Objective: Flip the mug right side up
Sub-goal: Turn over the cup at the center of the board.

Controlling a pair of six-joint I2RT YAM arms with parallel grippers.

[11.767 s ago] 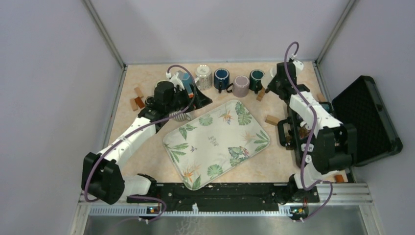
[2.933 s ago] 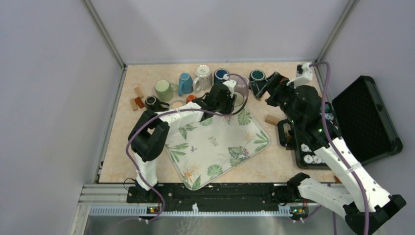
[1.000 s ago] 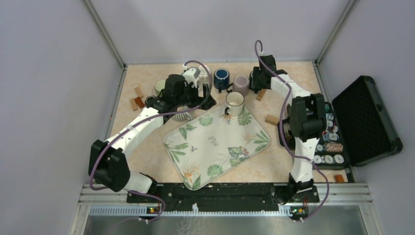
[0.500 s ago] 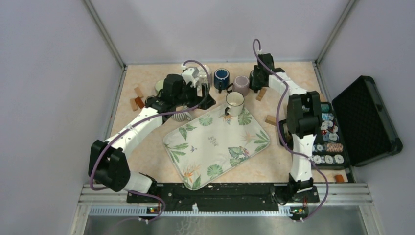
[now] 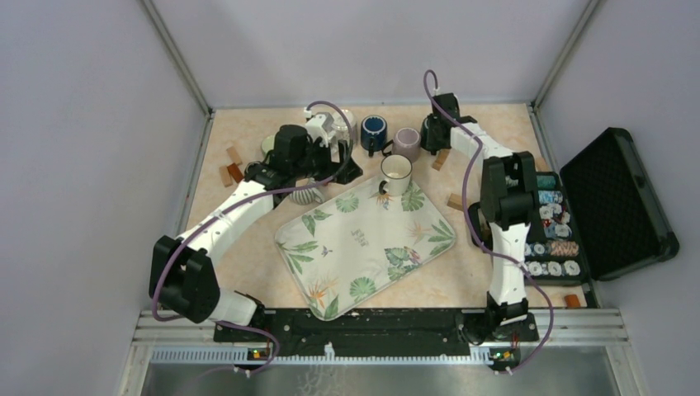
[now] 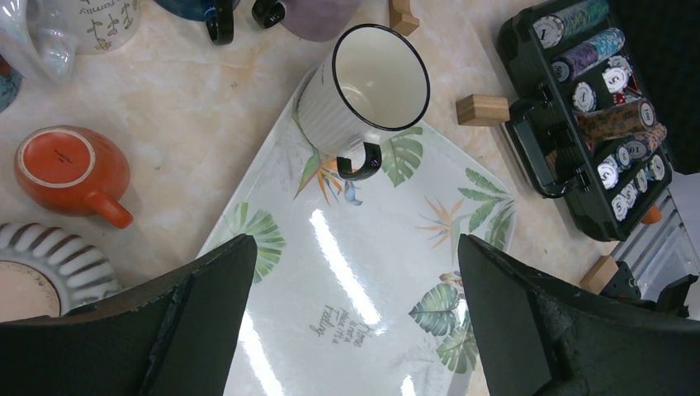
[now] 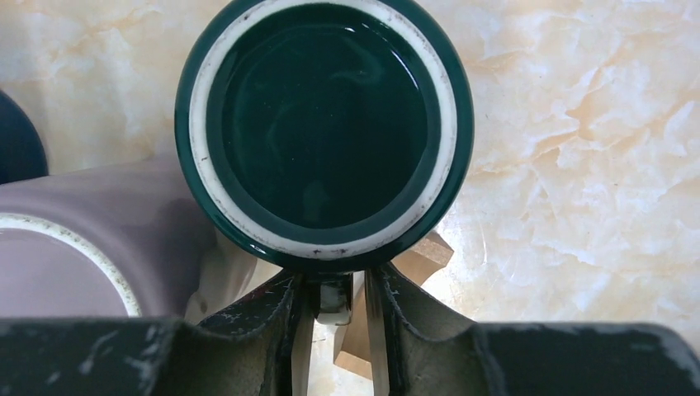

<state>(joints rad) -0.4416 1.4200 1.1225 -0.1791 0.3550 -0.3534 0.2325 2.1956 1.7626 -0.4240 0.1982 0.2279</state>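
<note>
The dark green mug [image 7: 322, 124] stands upside down on the table, with its white foot ring facing up. Its handle points toward my right gripper [image 7: 334, 285], whose jaws straddle the handle narrowly, with a small gap left on one side. In the top view the right gripper [image 5: 435, 136] covers most of that mug at the back of the table. My left gripper [image 6: 355, 247] is wide open and empty above the leaf-print tray [image 6: 347, 272]. A white mug with a black rim [image 6: 363, 82] stands upright on the tray's far corner [image 5: 395, 173].
A purple mug [image 7: 82, 247] lies just left of the green one, and a wooden block [image 7: 413, 264] sits under my right fingers. A blue mug [image 5: 373, 130], an upside-down orange cup [image 6: 70, 169] and a striped cup [image 6: 41, 264] stand nearby. An open poker-chip case [image 5: 536, 231] is on the right.
My right arm has swung to the back of the table and settled its gripper over the green mug's handle. The left arm has drawn back from the white mug, which stays on the tray.
</note>
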